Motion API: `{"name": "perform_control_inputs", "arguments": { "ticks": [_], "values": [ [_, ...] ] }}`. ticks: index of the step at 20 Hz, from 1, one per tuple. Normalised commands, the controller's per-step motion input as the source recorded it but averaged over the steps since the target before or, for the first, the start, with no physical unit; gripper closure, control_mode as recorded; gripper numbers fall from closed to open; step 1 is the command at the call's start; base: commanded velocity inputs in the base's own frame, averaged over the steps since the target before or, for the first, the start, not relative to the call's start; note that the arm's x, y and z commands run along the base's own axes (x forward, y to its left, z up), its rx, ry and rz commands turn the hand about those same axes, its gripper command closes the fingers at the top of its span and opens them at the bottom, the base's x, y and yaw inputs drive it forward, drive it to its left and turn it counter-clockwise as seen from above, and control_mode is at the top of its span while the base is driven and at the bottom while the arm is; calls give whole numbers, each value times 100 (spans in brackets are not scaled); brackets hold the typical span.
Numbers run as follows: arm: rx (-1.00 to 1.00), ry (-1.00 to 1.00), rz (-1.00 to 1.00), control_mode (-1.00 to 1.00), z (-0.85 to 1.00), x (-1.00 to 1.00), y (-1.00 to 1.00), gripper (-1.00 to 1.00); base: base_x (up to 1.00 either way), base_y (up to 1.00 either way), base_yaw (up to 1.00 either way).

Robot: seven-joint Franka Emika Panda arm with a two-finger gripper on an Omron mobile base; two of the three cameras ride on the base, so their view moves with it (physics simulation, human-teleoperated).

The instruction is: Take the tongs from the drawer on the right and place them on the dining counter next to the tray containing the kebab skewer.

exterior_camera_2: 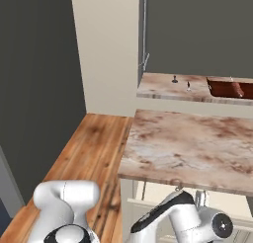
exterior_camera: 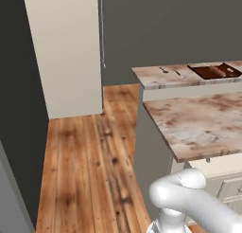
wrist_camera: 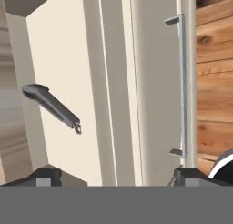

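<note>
Risk: I judge the tongs (wrist_camera: 52, 107) could slide deeper into the drawer (wrist_camera: 68, 82) if one finger nudges the handle before I close; they lie slanted, so a square approach may catch only one end.
Risk two: the open drawer sits under the table (exterior_camera_2: 188, 143) overhang, so lifting straight up could knock the tongs against the slab edge.
Tongs: inside the open drawer, on its pale floor, dark handle end away from the drawer front (wrist_camera: 150, 82), small ring end nearer to it.
Tongs to tool: beyond the tool (wrist_camera: 117, 176), off toward its left finger, apart from both tips, nothing touching.
Tool: jaws spread wide, nothing between them.
Handle: the grey bar (wrist_camera: 183, 82) is on the drawer front, on the side away from the tongs.
Tray: the tray (exterior_camera: 215, 71) rests on the far table, well apart from the drawer; something lies in it, probably the skewer, too small for me to be sure.
</note>
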Motion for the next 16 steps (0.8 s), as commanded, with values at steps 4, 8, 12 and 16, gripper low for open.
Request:
{"name": "perform_control_inputs", "arguments": {
  "ticks": [4,8,12,16],
  "values": [
    [0,36,0,-100,3,35,14,-100,0,0,0],
    [0,24,0,-100,-4,34,1,-100,0,0,0],
    [0,14,0,-100,-14,28,0,-100,0,0,0],
    [0,20,0,-100,-23,5,0,-100,0,0,0]
  ]
}}
